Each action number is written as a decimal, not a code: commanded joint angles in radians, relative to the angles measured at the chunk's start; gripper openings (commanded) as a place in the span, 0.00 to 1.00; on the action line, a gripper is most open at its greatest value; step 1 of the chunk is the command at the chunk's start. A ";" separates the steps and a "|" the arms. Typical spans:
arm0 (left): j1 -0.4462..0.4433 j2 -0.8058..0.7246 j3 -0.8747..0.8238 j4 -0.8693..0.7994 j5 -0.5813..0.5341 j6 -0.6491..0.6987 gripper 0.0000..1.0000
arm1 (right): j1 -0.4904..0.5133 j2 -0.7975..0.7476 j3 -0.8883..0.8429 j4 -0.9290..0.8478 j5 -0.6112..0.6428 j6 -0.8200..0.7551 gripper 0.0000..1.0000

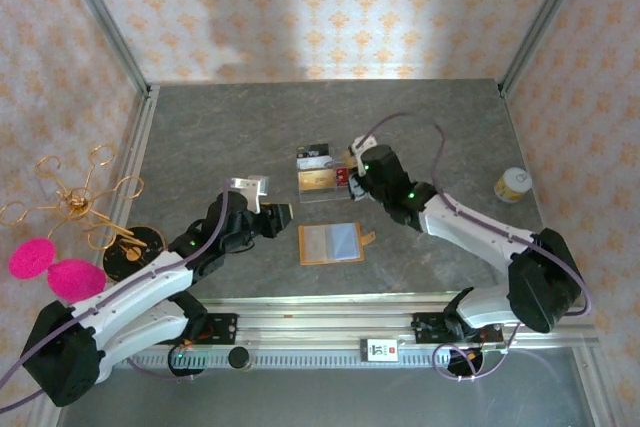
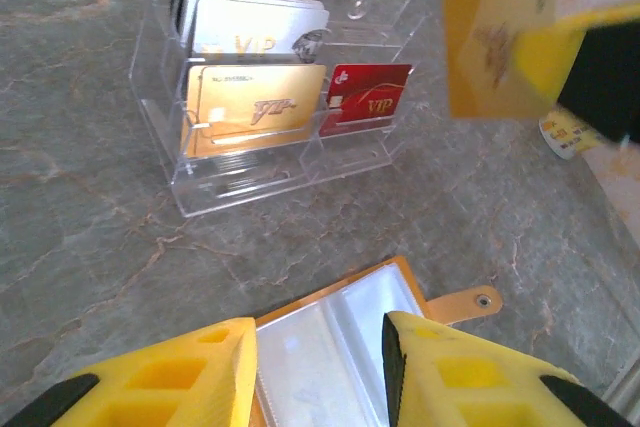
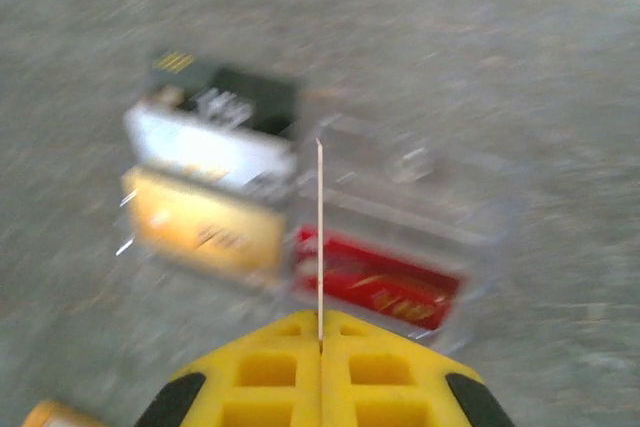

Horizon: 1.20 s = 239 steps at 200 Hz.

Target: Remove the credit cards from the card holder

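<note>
L jaws spread over card holder (image 2: 320,357); R jaws pinch yellow card (image 2: 495,42); grey table (image 1: 220,137), floral walls (image 1: 300,7).

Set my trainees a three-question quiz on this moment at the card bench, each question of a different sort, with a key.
1. True or false: the right gripper is shut on a yellow card.
2. In the clear stand, which card stands beside the gold card in the front row? A black, B red, C blue.
3. Fill in: in the left wrist view, the left gripper, jaws open, frames the open ____.
Key: 1 true. 2 B, the red card. 3 card holder.
</note>
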State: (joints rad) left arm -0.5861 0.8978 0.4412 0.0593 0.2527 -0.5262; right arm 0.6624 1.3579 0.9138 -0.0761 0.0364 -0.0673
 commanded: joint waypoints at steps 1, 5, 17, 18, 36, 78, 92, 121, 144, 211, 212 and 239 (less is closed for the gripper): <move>0.009 -0.030 -0.027 -0.037 -0.002 -0.014 0.38 | -0.041 -0.030 0.026 -0.049 0.209 0.086 0.00; 0.010 -0.033 -0.034 -0.034 0.001 -0.015 0.38 | -0.047 -0.033 0.020 -0.071 0.227 0.114 0.00; 0.011 -0.042 -0.052 -0.015 0.010 -0.024 0.38 | -0.065 -0.035 -0.009 -0.126 0.268 0.183 0.00; 0.011 -0.043 -0.054 -0.013 0.011 -0.025 0.38 | -0.067 -0.036 -0.011 -0.130 0.269 0.188 0.00; 0.012 -0.050 -0.074 0.010 0.024 -0.034 0.37 | -0.094 -0.015 -0.053 -0.159 0.263 0.232 0.00; 0.014 -0.058 -0.075 0.018 0.048 -0.035 0.35 | -0.159 0.106 -0.008 -0.169 0.077 0.181 0.00; 0.014 -0.073 -0.081 0.018 0.051 -0.042 0.35 | -0.171 0.135 -0.002 -0.164 0.043 0.173 0.00; 0.016 -0.102 -0.096 0.027 0.048 -0.055 0.35 | -0.183 0.192 0.005 -0.162 -0.038 0.162 0.00; 0.015 -0.103 -0.093 0.020 0.050 -0.054 0.35 | -0.179 0.181 -0.017 -0.129 -0.119 0.168 0.00; 0.016 -0.105 -0.093 0.011 0.039 -0.054 0.35 | -0.150 0.144 -0.041 -0.113 -0.246 0.150 0.00; 0.016 -0.105 -0.093 0.010 0.040 -0.054 0.35 | -0.149 0.142 -0.042 -0.112 -0.246 0.150 0.00; 0.016 -0.106 -0.096 0.012 0.037 -0.054 0.35 | -0.136 0.092 -0.033 -0.159 -0.200 0.153 0.00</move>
State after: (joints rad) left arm -0.5797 0.8062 0.3561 0.0639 0.2871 -0.5751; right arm 0.5114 1.5242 0.8822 -0.2062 -0.1772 0.1001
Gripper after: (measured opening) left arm 0.349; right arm 0.041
